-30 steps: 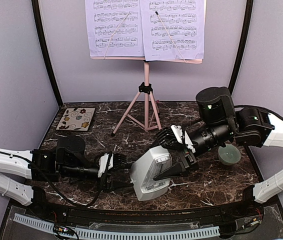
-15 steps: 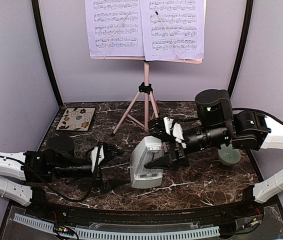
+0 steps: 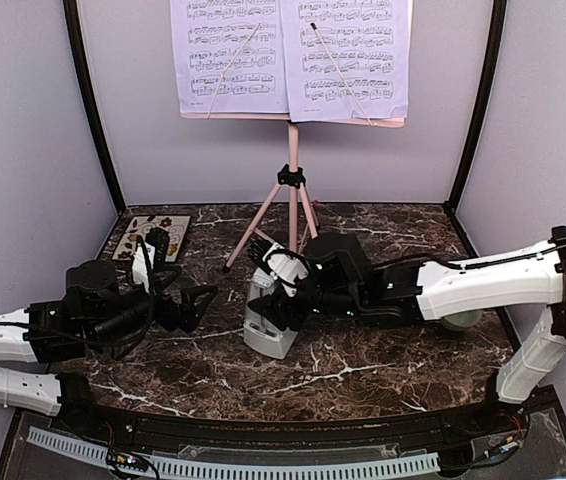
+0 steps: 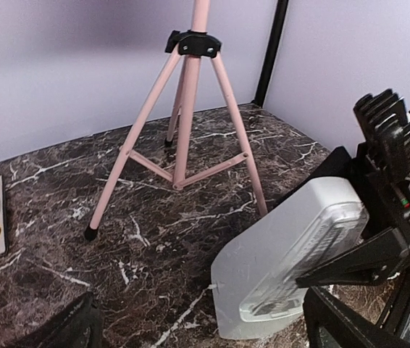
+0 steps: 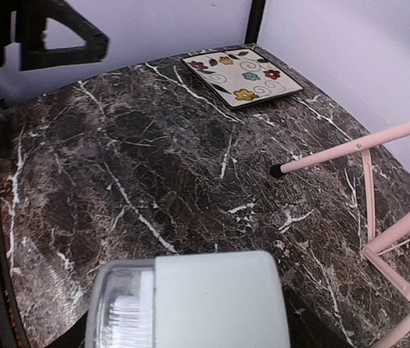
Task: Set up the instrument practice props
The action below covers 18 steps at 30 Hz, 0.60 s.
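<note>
While my left claw [image 3: 176, 278] is hanging spread wide and empty, pulled back clear of the metronome [image 3: 263, 335], my right claw [image 3: 277, 292] is clamping it, tilted. It is now sitting nearer the music stand [image 3: 292, 160], whose legs are just beyond that claw.

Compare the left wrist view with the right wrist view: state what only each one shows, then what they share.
Left wrist only: the right claw clamped on the tilted white-grey pyramid metronome, and the black hub joining the pink metal music stand to its tripod legs. Right wrist only: the whole square floral-patterned tile, every flower visible. Both: the metronome, pink legs, part of the tile, and the dark marble tabletop.
</note>
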{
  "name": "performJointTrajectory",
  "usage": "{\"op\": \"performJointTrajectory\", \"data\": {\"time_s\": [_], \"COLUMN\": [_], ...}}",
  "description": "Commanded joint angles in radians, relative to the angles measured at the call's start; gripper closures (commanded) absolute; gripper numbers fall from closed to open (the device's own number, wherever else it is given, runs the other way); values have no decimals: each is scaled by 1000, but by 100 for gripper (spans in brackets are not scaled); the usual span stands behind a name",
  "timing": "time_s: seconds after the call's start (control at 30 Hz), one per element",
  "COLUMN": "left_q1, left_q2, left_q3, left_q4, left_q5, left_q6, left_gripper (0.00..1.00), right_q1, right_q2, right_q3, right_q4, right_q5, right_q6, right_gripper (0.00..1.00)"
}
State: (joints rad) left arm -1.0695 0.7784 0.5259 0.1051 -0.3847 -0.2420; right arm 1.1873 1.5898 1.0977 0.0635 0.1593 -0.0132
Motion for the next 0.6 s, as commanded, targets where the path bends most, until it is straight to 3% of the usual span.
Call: {"op": "performJointTrajectory", "data": {"time_s": [0.0, 0.2, 0.23, 0.37, 0.5, 0.57], "left_q1": [3, 3, 3, 3, 3, 3], "left_q2": [20, 93, 108, 163, 171, 177], "left_q3": [-3, 42, 52, 94, 85, 81], "left_q4": [-75, -125, -131, -158, -99, -64], "left_q5": [-112, -110, -104, -78, -4, 27], "left_q6": [-164, -194, -189, -175, -153, -145], "left_gripper": [1, 1, 1, 1, 1, 1], "right_q1": [-17, -15, -16, -14, -14, -15], "right_q2": [81, 197, 206, 198, 126, 74], "right_q3": [28, 48, 48, 48, 15, -24], "right_q4": [314, 384, 388, 373, 371, 373], "right_q5": [81, 81, 77, 71, 55, 41], "right_q6": [71, 59, 61, 80, 90, 94], "right_gripper": [100, 87, 81, 41, 20, 15]}}
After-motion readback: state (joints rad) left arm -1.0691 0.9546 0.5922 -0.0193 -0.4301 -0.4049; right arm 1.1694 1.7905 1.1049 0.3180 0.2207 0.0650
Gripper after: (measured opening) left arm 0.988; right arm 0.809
